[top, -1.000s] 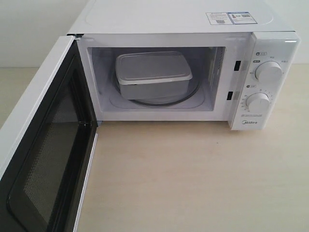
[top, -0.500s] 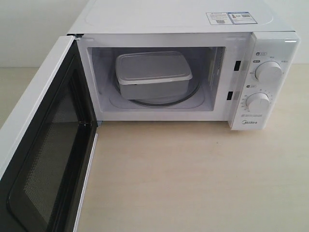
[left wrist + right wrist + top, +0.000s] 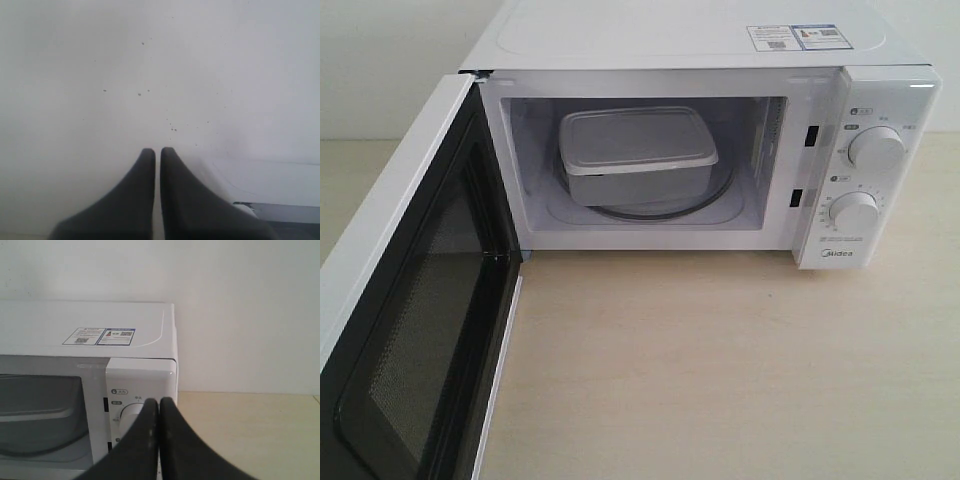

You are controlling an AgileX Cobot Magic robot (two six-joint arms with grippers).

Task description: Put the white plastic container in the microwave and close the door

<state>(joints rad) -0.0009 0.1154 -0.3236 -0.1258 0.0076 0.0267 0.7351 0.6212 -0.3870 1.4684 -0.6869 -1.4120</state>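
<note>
Inside microwave (image 3: 720, 60), white plastic container (image 3: 636, 155), door (image 3: 410, 330) open

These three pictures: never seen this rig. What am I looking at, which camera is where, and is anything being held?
It is a two-armed robot, and each arm ends in a two-fingered gripper. The wide picture comes from a camera off the arms. It shows a white microwave on a pale wooden table. Its door is swung wide open, and the white plastic container already sits inside on the glass turntable.

The other two pictures come from cameras on the wrists. The dark wedges are gripper fingers. The left gripper faces a plain white surface. The right gripper faces the microwave's dial panel. Both are shut and hold nothing. Neither arm shows in the wide view.
</note>
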